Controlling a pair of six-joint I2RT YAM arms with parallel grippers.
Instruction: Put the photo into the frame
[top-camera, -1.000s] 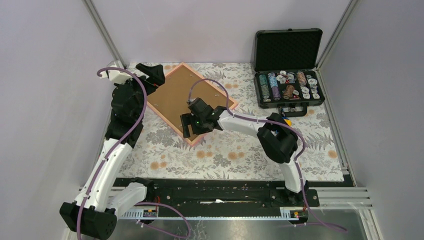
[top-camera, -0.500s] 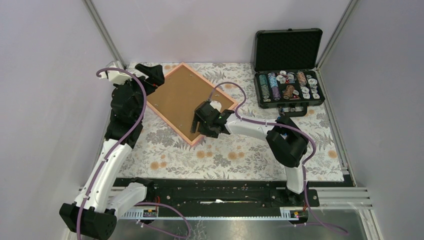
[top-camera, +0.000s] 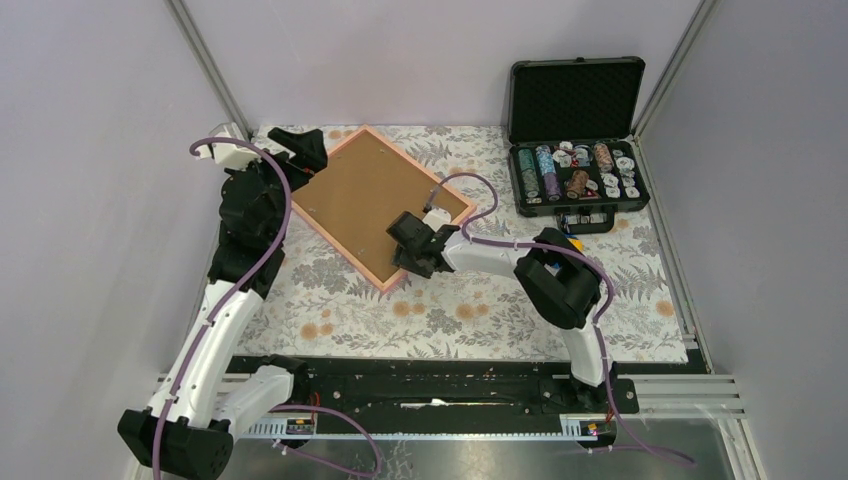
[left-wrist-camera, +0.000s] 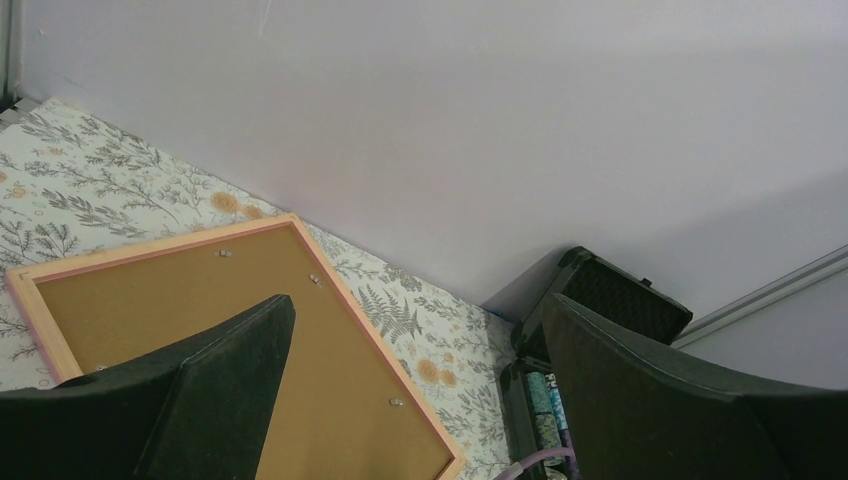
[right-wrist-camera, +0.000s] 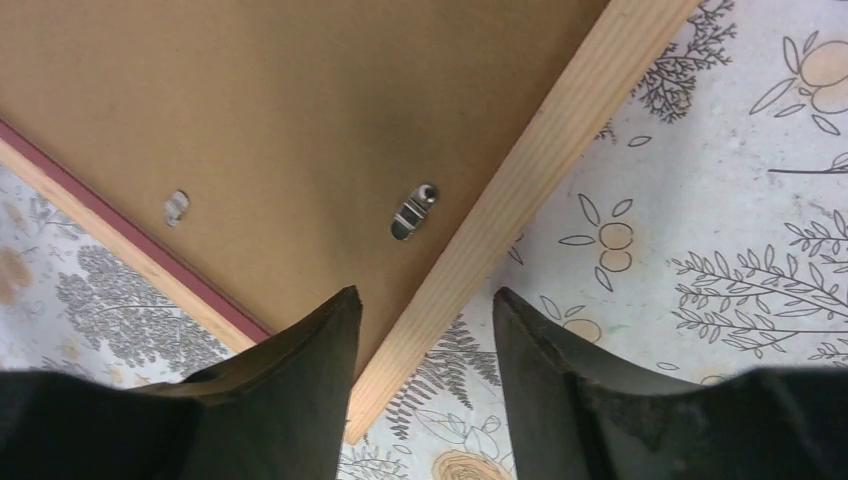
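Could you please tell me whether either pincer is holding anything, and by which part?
Nothing is held. The right pincer is open over the edge of the pink-edged rectangular wooden frame; the left pincer is open and empty.

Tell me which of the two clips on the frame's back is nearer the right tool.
The shiny clip beside the pale wooden rail, just ahead of the right tool. The duller clip lies further left, by the reddish edge.
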